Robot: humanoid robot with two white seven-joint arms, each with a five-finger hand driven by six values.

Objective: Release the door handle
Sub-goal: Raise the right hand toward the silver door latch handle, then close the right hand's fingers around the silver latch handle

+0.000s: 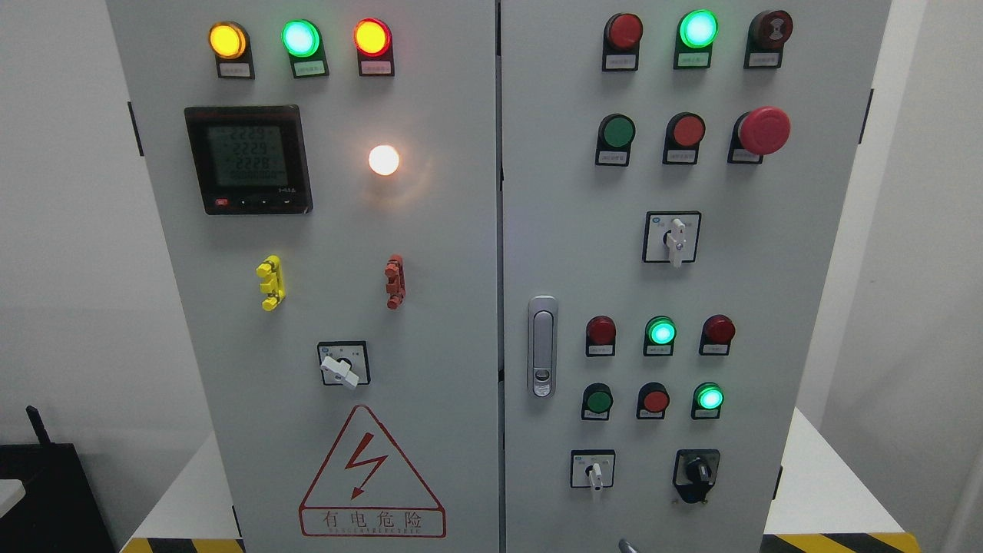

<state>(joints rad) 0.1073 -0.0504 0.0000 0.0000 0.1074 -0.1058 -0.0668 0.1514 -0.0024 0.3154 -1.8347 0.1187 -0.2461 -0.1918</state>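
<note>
Only a grey sliver of a robot hand [628,546] shows below the door handle [542,347]; grip unreadable.

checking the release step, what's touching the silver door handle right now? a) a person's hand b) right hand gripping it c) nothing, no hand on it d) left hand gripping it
c: the silver door handle sits flush on the right door with nothing touching it, and no robot hand clearly shows in the head view.

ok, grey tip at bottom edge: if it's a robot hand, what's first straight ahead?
Only a sliver shows, side and heading unclear. Straight up looks like bare door panel, between the white selector switch and black knob; depth unclear.
</note>
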